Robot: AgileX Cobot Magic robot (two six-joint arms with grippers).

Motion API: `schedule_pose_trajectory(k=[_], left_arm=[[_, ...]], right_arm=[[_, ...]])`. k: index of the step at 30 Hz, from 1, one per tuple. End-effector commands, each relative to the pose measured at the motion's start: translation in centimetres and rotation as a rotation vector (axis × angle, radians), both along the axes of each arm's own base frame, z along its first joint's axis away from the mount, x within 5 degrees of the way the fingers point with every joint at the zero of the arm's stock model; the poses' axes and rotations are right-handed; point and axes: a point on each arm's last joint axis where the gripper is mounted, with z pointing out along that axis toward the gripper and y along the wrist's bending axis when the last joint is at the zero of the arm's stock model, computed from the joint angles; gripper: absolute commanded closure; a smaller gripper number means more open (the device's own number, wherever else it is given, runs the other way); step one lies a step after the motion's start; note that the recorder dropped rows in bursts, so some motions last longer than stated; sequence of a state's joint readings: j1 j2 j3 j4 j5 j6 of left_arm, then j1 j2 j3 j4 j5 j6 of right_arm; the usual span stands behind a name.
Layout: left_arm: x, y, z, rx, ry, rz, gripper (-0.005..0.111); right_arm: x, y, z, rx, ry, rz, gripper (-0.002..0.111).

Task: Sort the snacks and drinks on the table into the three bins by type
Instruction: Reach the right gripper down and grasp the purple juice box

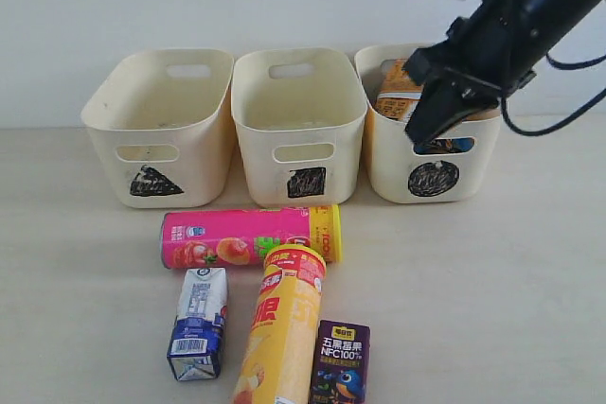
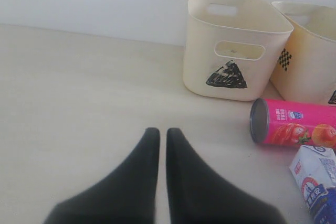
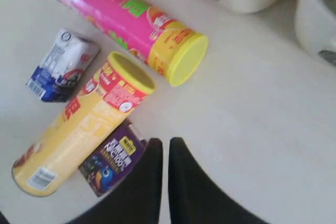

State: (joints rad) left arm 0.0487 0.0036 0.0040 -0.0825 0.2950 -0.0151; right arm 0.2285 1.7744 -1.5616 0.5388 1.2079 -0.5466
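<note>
At the far right of the table (image 1: 502, 309), the right gripper (image 1: 419, 137) hangs clenched on nothing in front of the circle-marked bin (image 1: 383, 163). That bin holds an orange bag (image 1: 396, 94), and a patch of blue (image 1: 458, 145) shows through its handle slot. The left gripper (image 2: 163, 132) is likewise clenched and empty, well above bare table off to the left of the triangle bin (image 1: 114, 125). The square bin (image 1: 254, 125) stands between the other two.

Nearer lie four things. The pink tube (image 1: 246, 238) rests on its side across the middle. The yellow tube (image 1: 282, 328) lies with its lid end close against the pink one, touching or nearly so. The white and blue carton (image 1: 199, 324) is just left of the yellow tube and the purple carton (image 1: 341, 361) just right of it.

The bags look sorted, so the step in hand is probably fetching a tube or a carton. To do it well:

- The gripper should spread its jaws before it descends, then come straight down.
- It should pinch a tube across the round body near the middle, so the tube neither rolls away nor tips when lifted.
- The pink tube seems the best first pick, since it lies nearest the bins and lifting it frees the yellow tube's lid end.
- The cartons crowd the yellow tube, so they are better gripped from their outer faces or left until that tube is gone.
- Both tubes belong in one bin and both cartons in the other.
</note>
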Motion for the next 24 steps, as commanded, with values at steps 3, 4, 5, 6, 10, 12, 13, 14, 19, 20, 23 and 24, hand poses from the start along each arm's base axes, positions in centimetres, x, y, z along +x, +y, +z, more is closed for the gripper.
schedule_pose_trajectory(k=[3, 4, 5, 6, 10, 12, 13, 14, 19, 20, 23, 24], left_arm=[[0.0, 0.0, 0.2, -0.010, -0.017, 0.003, 0.102], [0.0, 0.0, 0.2, -0.010, -0.017, 0.003, 0.102], [0.0, 0.0, 0.2, -0.010, -0.017, 0.003, 0.102], [0.0, 0.0, 0.2, -0.010, -0.017, 0.003, 0.102], [0.0, 0.0, 0.2, -0.010, -0.017, 0.003, 0.102], [0.0, 0.0, 0.2, -0.010, -0.017, 0.003, 0.102], [0.0, 0.0, 0.2, -0.010, -0.017, 0.003, 0.102], [0.0, 0.0, 0.2, -0.010, -0.017, 0.003, 0.102], [0.0, 0.0, 0.2, -0.010, -0.017, 0.003, 0.102], [0.0, 0.0, 0.2, -0.010, -0.017, 0.003, 0.102], [0.0, 0.0, 0.2, -0.010, -0.017, 0.003, 0.102], [0.0, 0.0, 0.2, -0.010, -0.017, 0.003, 0.102]], right_arm=[[-3.6, 3.4, -3.7, -0.188, 0.091, 0.167, 0.093], [-4.2, 3.6, -4.3, -0.225, 0.096, 0.194, 0.086], [-4.6, 3.7, -4.8, -0.253, 0.102, 0.218, 0.078], [-5.2, 3.8, -5.1, -0.273, 0.102, 0.249, 0.070], [-7.7, 4.4, -6.3, -0.286, 0.068, 0.423, 0.041], [-8.8, 4.8, -7.0, -0.285, 0.024, 0.467, 0.034], [-9.4, 5.1, -7.3, -0.282, 0.001, 0.472, 0.031], [-9.8, 5.4, -7.5, -0.280, -0.029, 0.481, 0.028], [-12.1, 7.3, -9.5, -0.304, -0.143, 0.622, 0.020], [-12.3, 7.6, -9.7, -0.303, -0.170, 0.644, 0.020], [-12.5, 8.5, -9.9, -0.303, -0.247, 0.660, 0.020], [-12.4, 8.6, -9.9, -0.310, -0.263, 0.665, 0.020]])
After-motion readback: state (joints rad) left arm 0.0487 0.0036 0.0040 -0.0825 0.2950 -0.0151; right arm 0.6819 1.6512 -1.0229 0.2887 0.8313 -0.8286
